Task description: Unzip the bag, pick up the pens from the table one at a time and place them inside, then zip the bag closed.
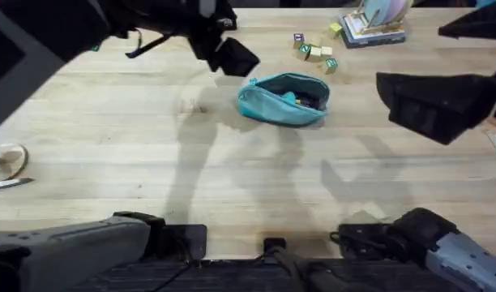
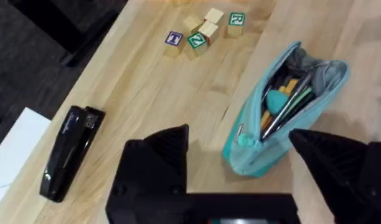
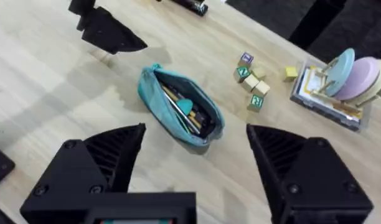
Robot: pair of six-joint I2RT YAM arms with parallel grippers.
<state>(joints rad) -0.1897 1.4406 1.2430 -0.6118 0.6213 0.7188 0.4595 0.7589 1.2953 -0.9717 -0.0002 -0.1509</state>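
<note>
Bag [image 1: 282, 99] is the teal pouch lying on the table [image 1: 134, 162] toward its far edge, a little right of the middle, with its zipper open and its mouth gaping. Inside it the left wrist view shows slim silver-grey pens [image 2: 289, 107] lying lengthwise among orange and teal items, and the right wrist view shows the same mix. A black stapler [image 2: 69, 151] appears in the left wrist view, lying near the far edge beside a white sheet [image 2: 13, 146]. Lettered wooden blocks [image 1: 314, 51] sit near the far edge, just beyond the bag, and a small rack of plates [image 3: 347, 73] stands on a flat grey plastic case by the far right corner. The left end effector [image 2: 240, 163] hovers over the bag's left end, its fingers spread and empty. The right end effector [image 3: 197, 158] hangs well to the right of the bag, also spread wide and holding nothing.
</note>
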